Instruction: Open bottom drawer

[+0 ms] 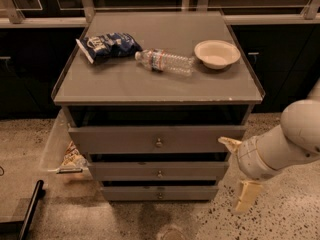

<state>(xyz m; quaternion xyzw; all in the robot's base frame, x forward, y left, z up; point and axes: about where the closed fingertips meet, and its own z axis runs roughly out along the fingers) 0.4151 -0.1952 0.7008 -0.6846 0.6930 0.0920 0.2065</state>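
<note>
The bottom drawer (160,192) is the narrowest of three grey drawers in a low cabinet, with a small round metal knob (160,196) at its centre. Its front sits set back beneath the mid-sized drawer (159,170) and the widest top drawer (157,139). My gripper (238,170) is open and empty, to the right of the drawer fronts at about the middle drawer's height. One cream finger (229,143) is by the top drawer's right end, the other finger (246,196) hangs low near the floor. It touches no knob.
On the cabinet top (100,86) lie a blue chip bag (107,45), a plastic water bottle (165,61) and a white bowl (217,53). A clear bin (59,149) with snacks stands left of the cabinet. A dark bar (31,209) lies on the speckled floor at lower left.
</note>
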